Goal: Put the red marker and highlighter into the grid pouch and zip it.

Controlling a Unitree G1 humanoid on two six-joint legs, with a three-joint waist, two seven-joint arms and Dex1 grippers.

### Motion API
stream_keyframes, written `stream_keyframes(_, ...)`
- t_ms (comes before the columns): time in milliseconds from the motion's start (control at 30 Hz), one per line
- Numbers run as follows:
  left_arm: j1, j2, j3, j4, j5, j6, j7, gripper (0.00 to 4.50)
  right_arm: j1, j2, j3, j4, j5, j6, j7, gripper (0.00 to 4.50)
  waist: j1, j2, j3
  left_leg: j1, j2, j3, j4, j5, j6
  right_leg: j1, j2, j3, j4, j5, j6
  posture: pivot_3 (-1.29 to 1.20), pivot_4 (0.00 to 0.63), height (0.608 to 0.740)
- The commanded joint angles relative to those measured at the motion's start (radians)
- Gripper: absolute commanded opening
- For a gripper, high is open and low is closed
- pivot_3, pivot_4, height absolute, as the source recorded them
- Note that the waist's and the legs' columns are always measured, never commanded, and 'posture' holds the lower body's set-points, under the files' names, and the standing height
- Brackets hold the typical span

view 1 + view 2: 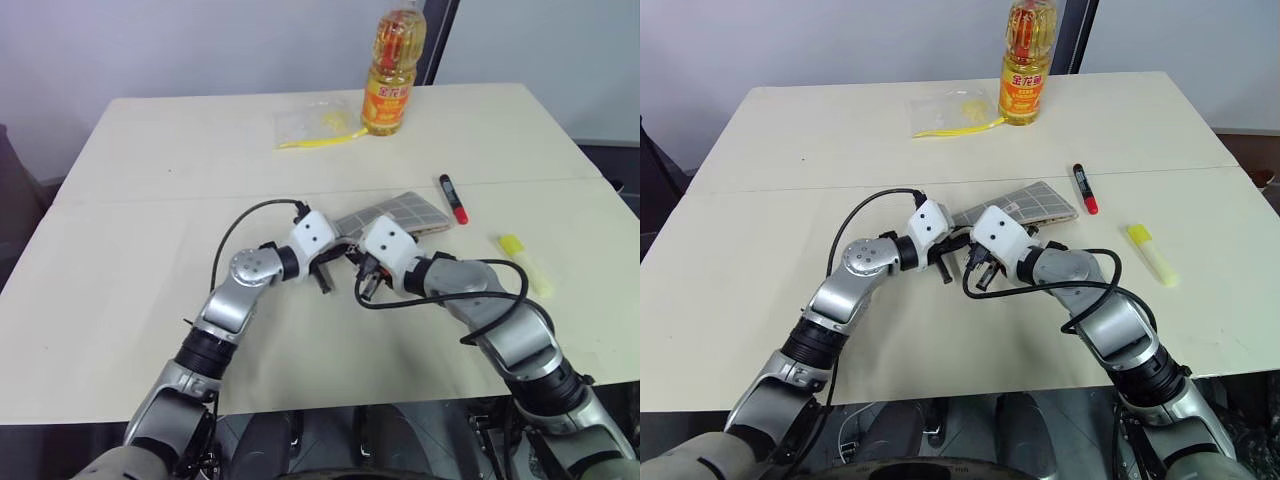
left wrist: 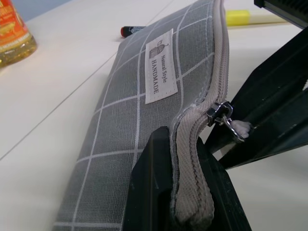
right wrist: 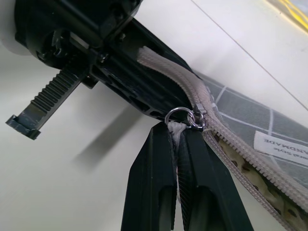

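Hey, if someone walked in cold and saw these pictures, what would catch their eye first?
Mid-table, both grippers meet at one end of the grid pouch: the left gripper is shut on its zipper edge, the right gripper shut on the zipper pull. The red marker and highlighter lie loose on the table to the robot's right of the pouch. At the far edge stands a bright oil bottle.

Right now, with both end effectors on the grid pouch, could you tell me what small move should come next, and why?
Probably the right end effector should let go of the zipper pull on the open grid pouch and go for the pens while the left end effector pinches the zipper end. The red marker and highlighter lie on the table, outside.
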State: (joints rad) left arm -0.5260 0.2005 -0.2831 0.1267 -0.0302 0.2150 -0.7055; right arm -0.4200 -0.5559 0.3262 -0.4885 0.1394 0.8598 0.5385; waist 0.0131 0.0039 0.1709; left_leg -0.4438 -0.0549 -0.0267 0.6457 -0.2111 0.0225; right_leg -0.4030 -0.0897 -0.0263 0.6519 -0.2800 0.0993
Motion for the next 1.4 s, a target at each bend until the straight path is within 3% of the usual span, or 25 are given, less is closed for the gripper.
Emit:
stream_keyframes(33,-0.028,-0.018,-0.006,0.005,0.013,-0.002,0.025,0.00,-0.025,0.014,0.023,-0.110,0.023,-0.019,0.038,0.03,0.000,0.000,0.000,0.000,0.000,0.000,0.000,0.000,0.000,0.000,0.000,0.000,0.000,0.000,0.000,0.00,0.150,0.740)
stream_keyframes(133,-0.023,-0.019,-0.005,-0.001,0.013,-0.002,0.026,0.00,-0.020,0.020,0.011,-0.113,0.030,-0.012,0.032,0.03,0.000,0.000,0.000,0.000,0.000,0.000,0.000,0.000,0.000,0.000,0.000,0.000,0.000,0.000,0.000,0.00,0.150,0.740)
stream_keyframes(233,-0.019,-0.017,-0.006,-0.006,0.013,-0.004,0.026,0.00,-0.015,0.032,-0.030,-0.121,0.059,0.012,0.032,1.00,0.000,0.000,0.000,0.000,0.000,0.000,0.000,0.000,0.000,0.000,0.000,0.000,0.000,0.000,0.000,0.00,0.150,0.740)
stream_keyframes(433,-0.027,-0.001,0.004,0.013,0.019,-0.027,0.029,0.00,0.042,-0.008,-0.201,-0.168,0.111,0.057,0.031,4.14,0.004,0.000,0.000,0.000,0.000,0.000,0.000,0.000,0.000,0.001,0.000,0.000,-0.001,0.000,0.000,0.00,0.150,0.740)
stream_keyframes(633,-0.056,0.031,0.019,0.075,0.030,-0.101,0.029,0.00,0.232,-0.085,-0.469,-0.190,0.162,0.090,0.040,4.14,0.004,-0.001,0.000,0.000,0.000,-0.001,0.000,-0.001,0.001,0.003,0.000,-0.001,-0.004,0.000,0.000,0.00,0.150,0.740)
stream_keyframes(867,-0.067,0.036,0.011,0.116,0.023,-0.147,0.011,0.00,0.379,-0.085,-0.730,-0.038,0.149,0.076,-0.039,4.14,0.002,-0.001,0.000,0.000,0.000,-0.001,0.000,-0.001,0.001,0.003,0.000,-0.001,-0.004,0.000,0.000,0.00,0.150,0.740)
stream_keyframes(900,-0.067,0.035,0.009,0.119,0.025,-0.151,0.009,0.00,0.397,-0.082,-0.758,-0.016,0.152,0.067,-0.044,4.33,0.002,-0.001,0.000,0.001,0.000,-0.001,0.000,-0.001,0.001,0.003,0.000,-0.001,-0.004,0.000,0.000,0.00,0.150,0.740)
stream_keyframes(1100,-0.060,0.030,0.004,0.119,0.024,-0.160,0.001,0.00,0.457,-0.092,-0.818,0.050,0.139,0.002,-0.068,4.33,0.000,0.000,0.000,0.000,0.000,-0.001,0.000,-0.001,0.001,0.003,0.000,-0.001,-0.004,0.000,0.000,0.00,0.150,0.740)
stream_keyframes(1400,-0.050,0.026,0.002,0.116,0.026,-0.159,0.008,0.00,0.399,-0.086,-0.848,0.252,0.148,-0.068,-0.101,4.33,0.001,0.000,0.000,0.001,0.000,-0.001,0.001,0.000,0.001,0.004,0.000,-0.001,-0.004,0.000,0.000,0.00,0.150,0.740)
